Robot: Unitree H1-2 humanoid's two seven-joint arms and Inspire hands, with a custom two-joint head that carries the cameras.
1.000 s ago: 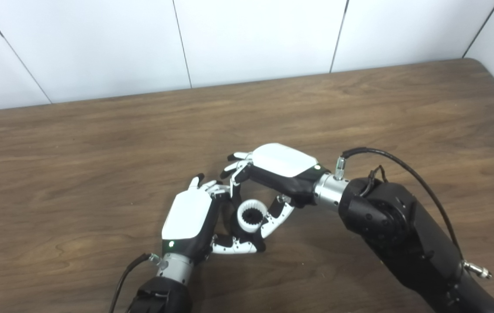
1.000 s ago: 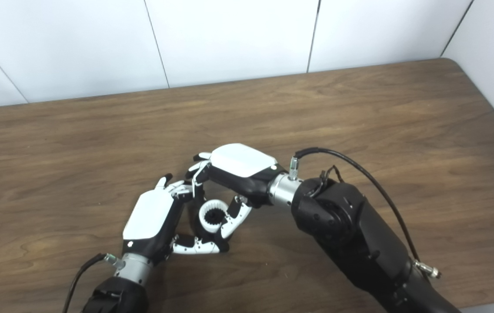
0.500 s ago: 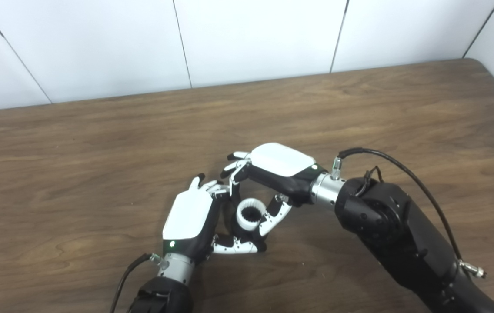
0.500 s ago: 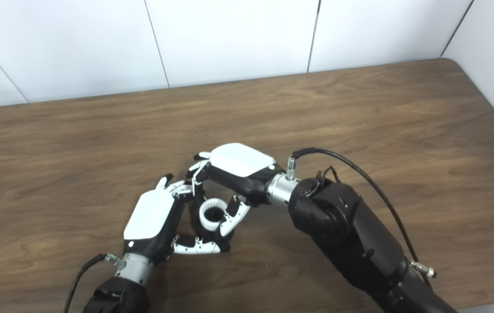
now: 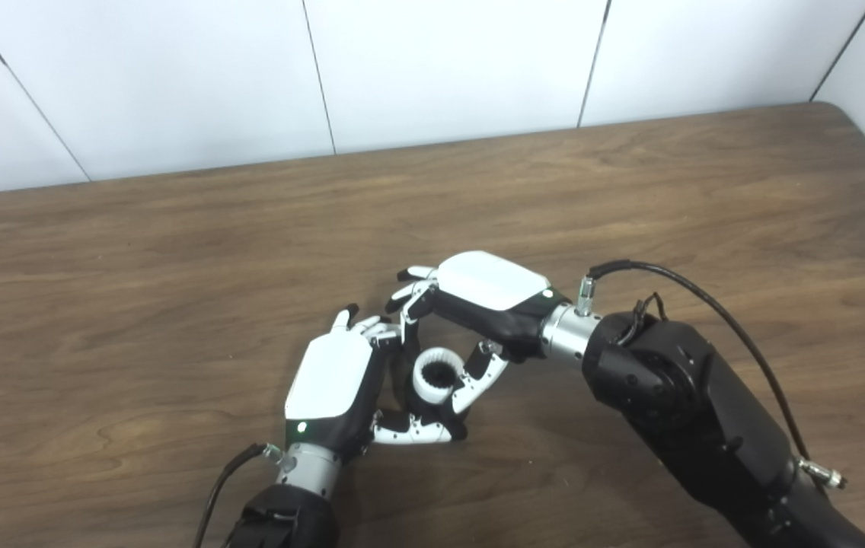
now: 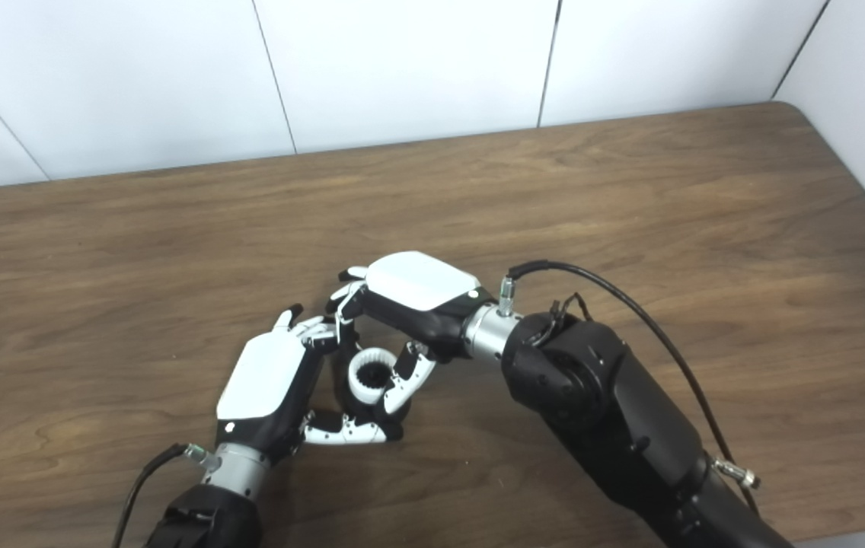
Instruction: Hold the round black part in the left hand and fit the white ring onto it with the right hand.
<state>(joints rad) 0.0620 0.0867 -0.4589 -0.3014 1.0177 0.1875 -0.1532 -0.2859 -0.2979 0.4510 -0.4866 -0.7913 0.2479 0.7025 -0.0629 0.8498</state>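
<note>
The white ring [image 5: 436, 375], toothed on its inside, sits around the round black part [image 5: 440, 374], whose dark centre shows through the ring's opening. My left hand [image 5: 341, 380] holds the pair from the left, its fingers curled under and around the black part. My right hand [image 5: 478, 301] reaches in from the right, its fingers and thumb closed on the ring's rim. Both hands hover just above the brown table [image 5: 630, 190]. Most of the black part is hidden by fingers and the ring.
The brown table runs to a white panelled wall [image 5: 432, 68] at the back. My right forearm [image 5: 699, 411] with its black cable [image 5: 714, 297] crosses the table's lower right. Nothing else lies on the table.
My right arm has shifted slightly left, pressing toward the ring. The ring and left hand have barely moved.
</note>
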